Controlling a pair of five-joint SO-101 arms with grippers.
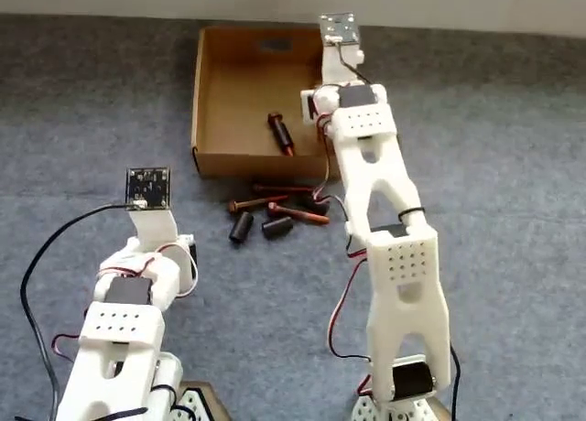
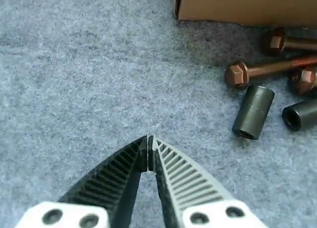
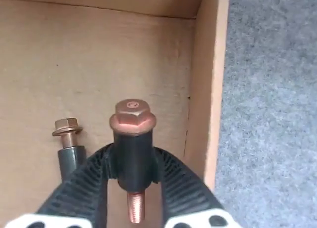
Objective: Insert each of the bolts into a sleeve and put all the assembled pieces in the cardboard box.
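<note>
right gripper (image 3: pixel 132 161) clamps a sleeved bolt (image 3: pixel 132 121) above the cardboard box (image 3: pixel 212 79); drop-off step, so next it should let go. left gripper (image 2: pixel 149 151) pinched together, empty.

We see two white printed arms: the left arm (image 1: pixel 124 320) at lower left, the right arm (image 1: pixel 385 220) right of centre. Both carry black servos, hole grids and red, white and black cables (image 1: pixel 337 316). The left gripper (image 2: pixel 149 139) has ribbed fingers, one black, one grey.

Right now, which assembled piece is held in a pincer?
The piece nearer the box wall, clamped by the right pincer; the other piece lies free on the box floor.
</note>
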